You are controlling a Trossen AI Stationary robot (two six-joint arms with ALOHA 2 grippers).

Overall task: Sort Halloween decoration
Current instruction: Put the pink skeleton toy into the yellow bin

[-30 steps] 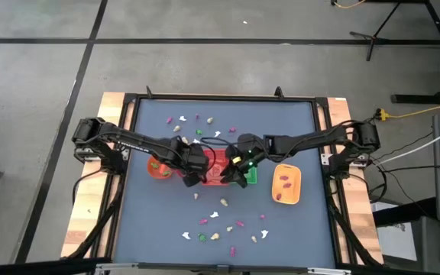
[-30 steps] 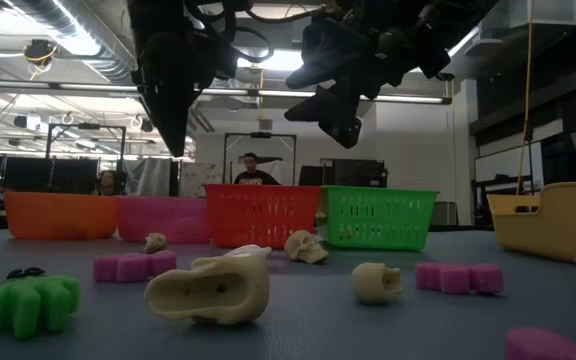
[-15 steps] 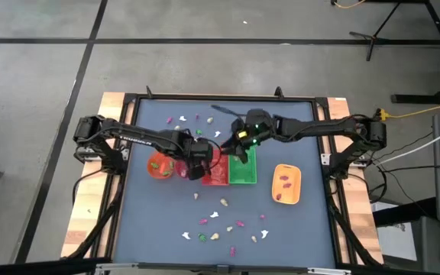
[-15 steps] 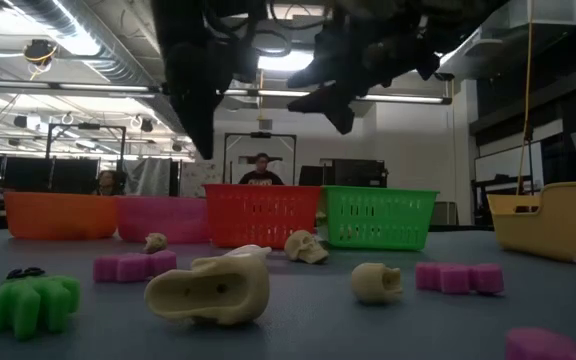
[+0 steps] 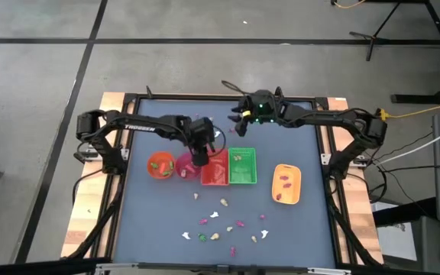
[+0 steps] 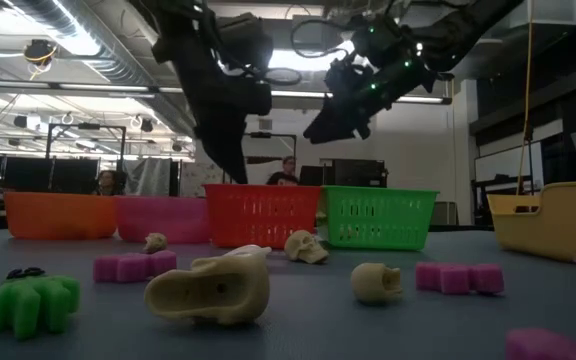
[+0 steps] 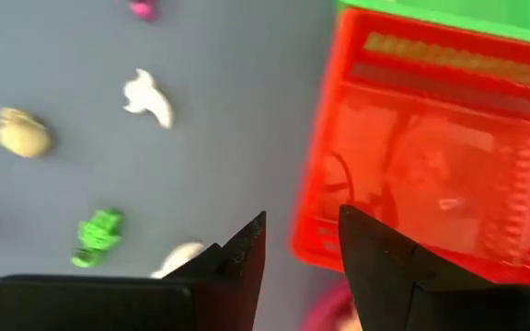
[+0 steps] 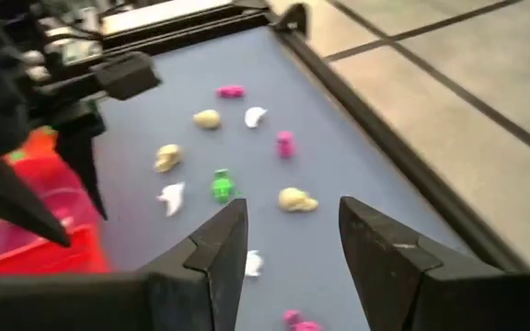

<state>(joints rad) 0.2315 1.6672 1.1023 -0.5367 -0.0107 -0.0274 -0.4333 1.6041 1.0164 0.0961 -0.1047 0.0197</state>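
The Halloween decoration is many tiny trinkets in two groups: one near the table's front (image 5: 220, 221), one near the far edge (image 8: 221, 186). My left gripper (image 5: 199, 158) is open and empty above the left rim of the red basket (image 7: 431, 165). My right gripper (image 5: 239, 116) is open and empty above the far group, where pink (image 8: 285, 142), cream (image 8: 294, 199), white (image 8: 256, 116) and green trinkets lie flat on the mat. In the low view, a cream skull (image 6: 208, 285) and a green piece (image 6: 30, 300) lie close by.
An orange bowl (image 5: 159, 164), a pink bowl (image 5: 182, 168), the red basket (image 5: 216, 172), a green basket (image 5: 242, 166) and a yellow tray (image 5: 286, 183) stand in a row across the table's middle. A raised black frame (image 8: 385, 138) borders the mat. People show beyond the table (image 6: 288, 170).
My right gripper has gone from above the green basket toward the table's far edge and now hangs over the far group of trinkets. My left gripper has shifted a little toward the far edge, staying by the red basket.
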